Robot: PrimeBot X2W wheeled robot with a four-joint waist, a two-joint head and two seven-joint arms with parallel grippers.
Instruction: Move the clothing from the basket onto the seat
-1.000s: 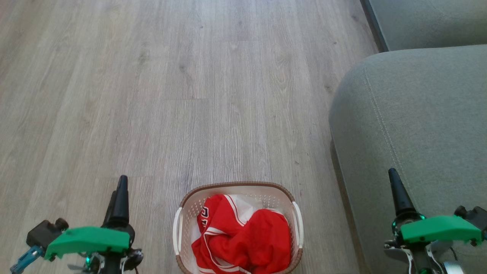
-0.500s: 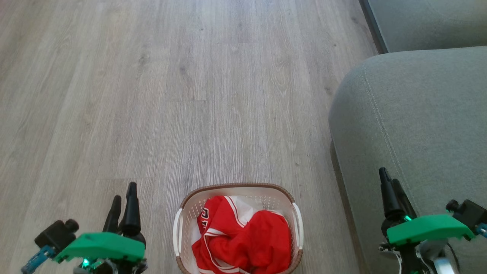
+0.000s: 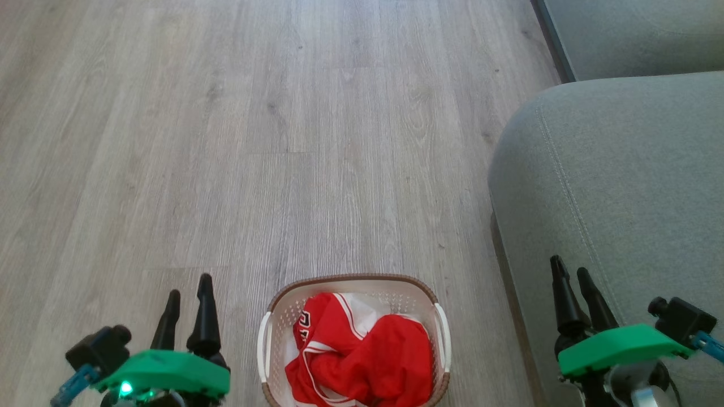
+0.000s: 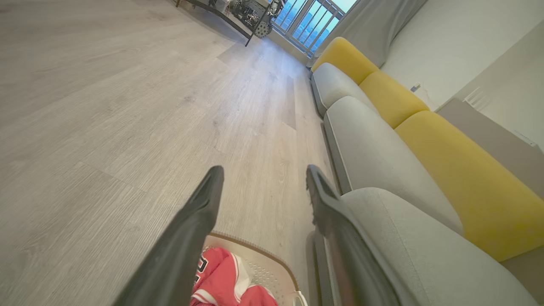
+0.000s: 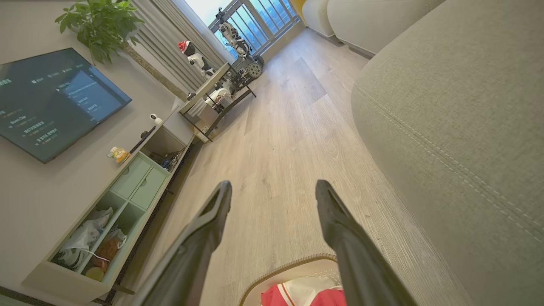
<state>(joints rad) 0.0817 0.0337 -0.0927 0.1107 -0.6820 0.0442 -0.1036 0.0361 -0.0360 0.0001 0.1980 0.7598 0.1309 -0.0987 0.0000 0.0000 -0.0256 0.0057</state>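
The left pincer (image 3: 189, 287) is hovering with fingers spread and empty, and the right pincer (image 3: 569, 267) is hovering likewise. Between them the basket (image 3: 350, 278) is sitting on the floor (image 3: 283, 141), holding the red clothing (image 3: 362, 356). The seat (image 3: 622, 186) is stretching ahead of the right pincer.

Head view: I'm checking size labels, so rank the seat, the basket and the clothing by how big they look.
1. seat, by far largest, though cropped by the frame.
2. basket, cut off at the bottom edge.
3. clothing, bunched inside the basket.
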